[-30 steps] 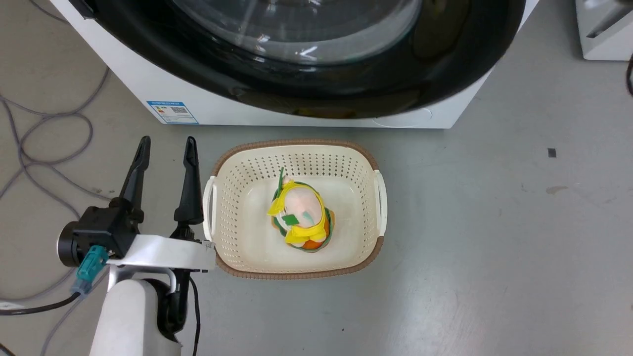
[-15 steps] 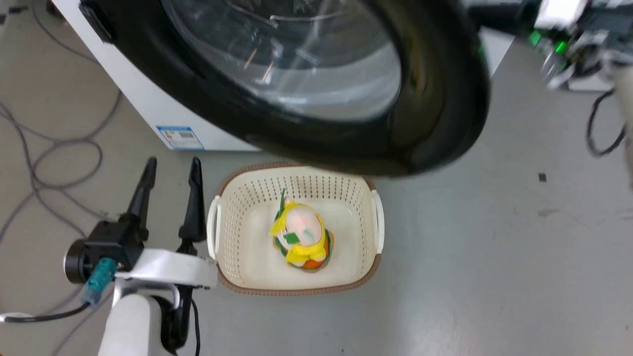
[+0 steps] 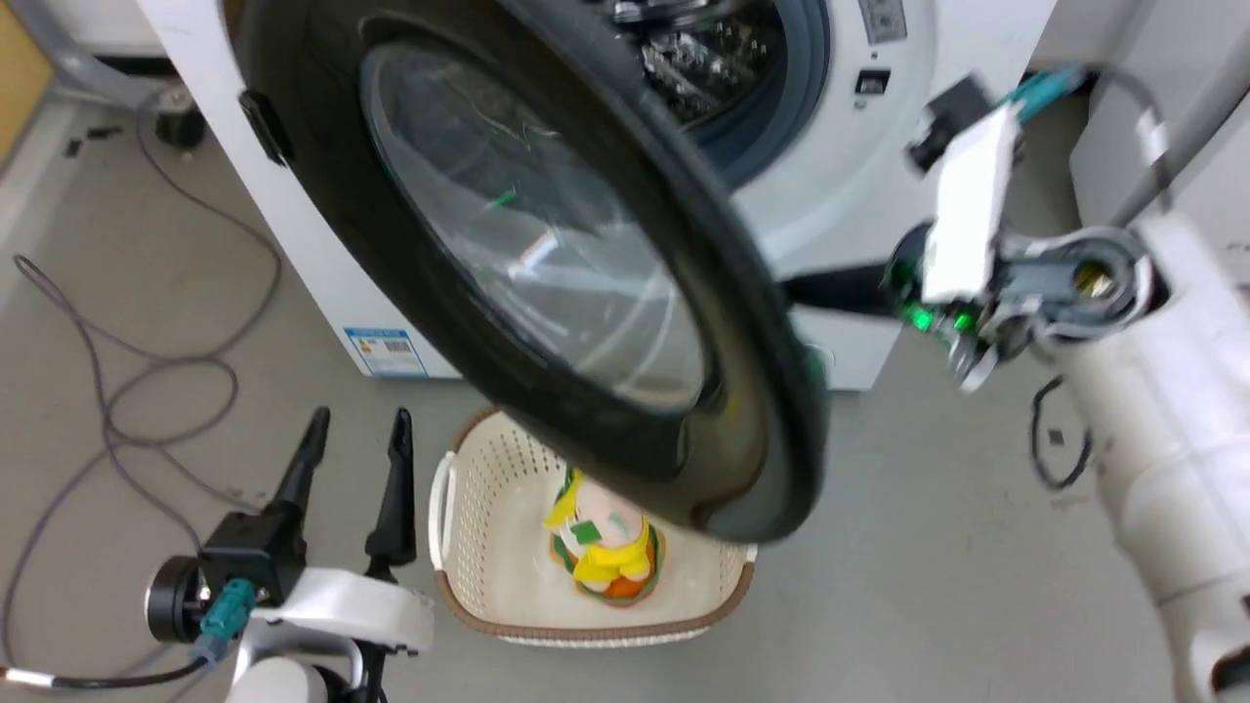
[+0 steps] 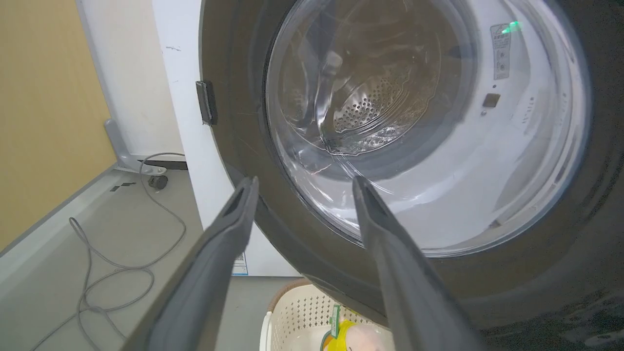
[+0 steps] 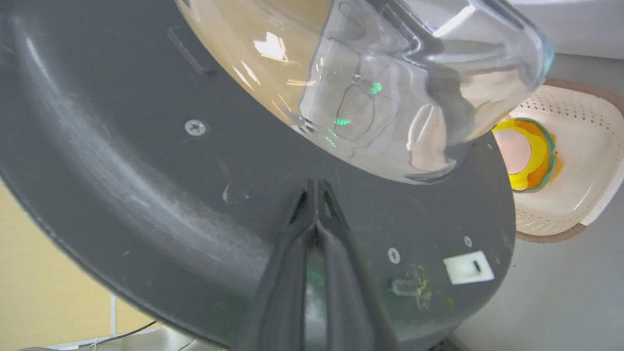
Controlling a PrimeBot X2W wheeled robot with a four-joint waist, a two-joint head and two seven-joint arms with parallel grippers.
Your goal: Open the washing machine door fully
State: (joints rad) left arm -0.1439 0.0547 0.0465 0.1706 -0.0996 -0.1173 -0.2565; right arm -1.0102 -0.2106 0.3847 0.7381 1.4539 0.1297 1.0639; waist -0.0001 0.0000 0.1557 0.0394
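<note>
Right gripper point(image 5: 317, 187) has its two fingers pressed flat together with nothing between them. The tips are set against the dark grey back of the washing machine door point(image 5: 146, 170), just under the bulging glass bowl point(image 5: 390, 97). A small white latch piece point(image 5: 468, 267) sits on the same back face, near the door's free edge.

From the head view the pale right arm point(image 3: 1152, 430) comes in from the right, and its dark finger runs in behind the door's free edge. The door stands swung partly out from the washing machine point(image 3: 859, 166), hinged on the left. Behind its upper edge the grey rubber-rimmed mouth point(image 3: 781, 107) and the perforated drum point(image 3: 703, 49) are uncovered.

The door's lower edge hangs over a cream perforated basket point(image 3: 488, 576) on the floor point(image 3: 928, 586). The basket holds a yellow, green and orange bundle point(image 3: 601, 557), its top partly hidden by the door.

Low and in front of the door's glossy face, the left gripper point(image 3: 358, 420) has its fingers spread wide and empty. It is just beside the basket's left handle and touches neither.

A blue label point(image 3: 386, 351) marks the machine's lower corner, and grey cables point(image 3: 146, 391) loop on the floor to the left.
</note>
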